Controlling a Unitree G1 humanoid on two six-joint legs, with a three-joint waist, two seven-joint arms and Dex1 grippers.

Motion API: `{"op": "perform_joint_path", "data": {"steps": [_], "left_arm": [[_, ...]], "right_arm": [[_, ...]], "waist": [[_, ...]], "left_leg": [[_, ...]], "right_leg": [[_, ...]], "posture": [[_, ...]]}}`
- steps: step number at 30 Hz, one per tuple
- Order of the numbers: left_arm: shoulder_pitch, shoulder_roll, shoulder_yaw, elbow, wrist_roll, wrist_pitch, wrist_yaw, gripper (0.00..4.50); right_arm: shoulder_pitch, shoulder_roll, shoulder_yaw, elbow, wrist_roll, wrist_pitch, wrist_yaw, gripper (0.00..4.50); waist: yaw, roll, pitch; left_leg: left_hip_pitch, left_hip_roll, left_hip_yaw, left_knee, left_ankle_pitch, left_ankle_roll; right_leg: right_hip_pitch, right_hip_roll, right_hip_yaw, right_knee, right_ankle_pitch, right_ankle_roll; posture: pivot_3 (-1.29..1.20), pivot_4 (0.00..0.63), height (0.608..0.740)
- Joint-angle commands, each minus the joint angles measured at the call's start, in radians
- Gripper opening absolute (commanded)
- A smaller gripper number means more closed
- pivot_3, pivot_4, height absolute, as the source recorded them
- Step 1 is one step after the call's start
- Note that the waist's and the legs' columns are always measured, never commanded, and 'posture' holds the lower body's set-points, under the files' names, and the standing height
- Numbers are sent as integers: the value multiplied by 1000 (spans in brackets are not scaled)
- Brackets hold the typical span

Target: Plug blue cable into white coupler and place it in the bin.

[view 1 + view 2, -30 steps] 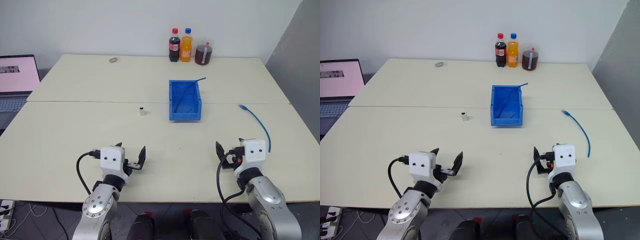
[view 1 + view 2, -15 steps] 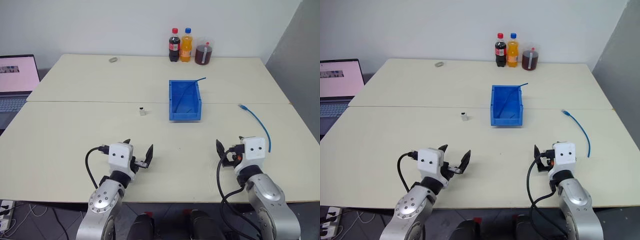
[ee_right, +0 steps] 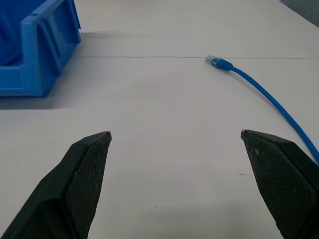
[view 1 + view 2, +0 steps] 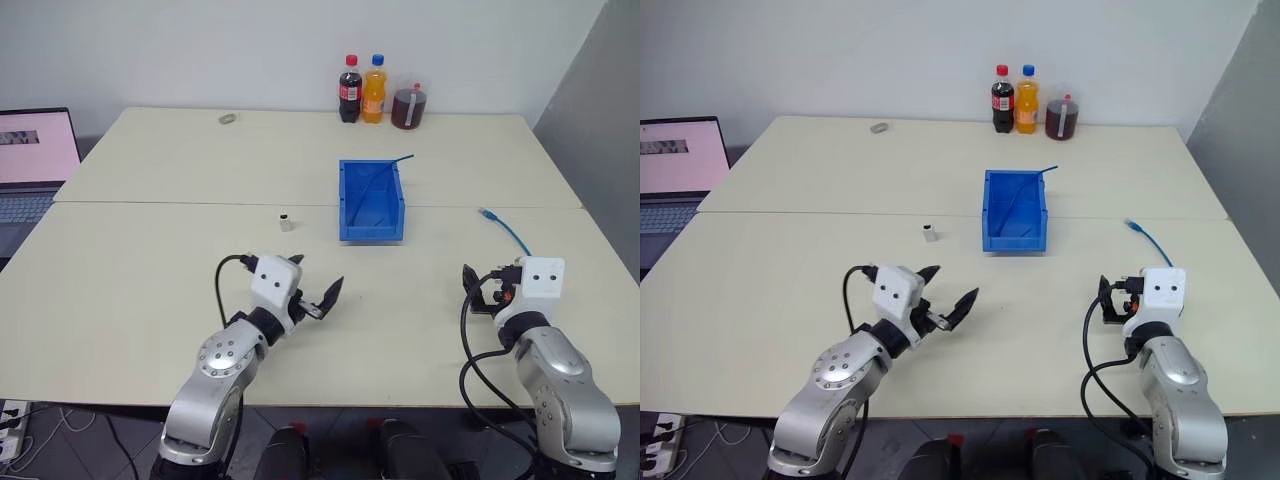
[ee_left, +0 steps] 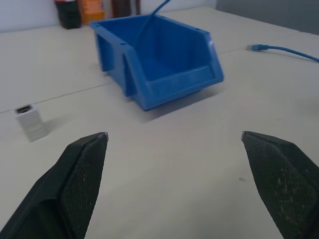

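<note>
The blue cable lies loose on the tabletop at your right, ahead of the right hand and a little outboard of it. Both hands are empty, with the fingers spread wide, hovering near the front edge of the tabletop.

Nearest you, the right hand points forward. In its wrist view the cable's clear plug sits ahead between the line of the two fingers, towards the outer one, and the cord runs back from it past the outer finger. The cable's long axis therefore runs roughly fore and aft, slanting outward towards you, with the plug at the far end. The right hand is plainly the nearer one for the cable.

The left hand points forward and towards the centre. The white coupler stands ahead of it, offset to its outer side and just left of the bin; this hand is the nearer for the coupler.

Farther out, the bin sits mid-tabletop between the two hands' lines, its lowered lip facing you. A second blue cable already leans in it; do not confuse the two.
</note>
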Motion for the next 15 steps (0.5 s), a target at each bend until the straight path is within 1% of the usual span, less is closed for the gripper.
{"op": "perform_joint_path", "data": {"steps": [1,5,7,10,15], "left_arm": [[-79,-22,2,0,-87,96,-32,4500],[-171,-1,-10,15,-160,158,-112,4500],[-214,21,-34,24,-188,184,-166,4500],[-262,34,-65,30,-215,196,-216,4500],[-328,33,-93,63,-224,189,-245,4500]], "right_arm": [[-65,-112,-84,63,71,141,71,4438],[-87,-278,-92,147,94,240,160,4438],[-100,-360,-87,210,78,247,189,4438],[-153,-430,-121,300,88,229,223,4438],[-234,-506,-119,440,88,197,274,4438]], "waist": [[0,0,0],[1,0,1],[0,0,1],[-3,0,1],[-3,-1,1]], "left_leg": [[0,0,0,1,0,0],[0,-1,0,1,0,0],[0,-1,0,0,0,0],[0,-1,2,0,0,1],[1,0,4,1,0,1]], "right_leg": [[0,0,0,0,0,0],[0,0,0,1,0,0],[0,0,0,0,0,0],[0,0,2,0,0,0],[0,1,4,0,0,1]], "posture": [[0,150,740],[0,150,740],[0,150,740],[0,150,740],[0,150,740]]}}
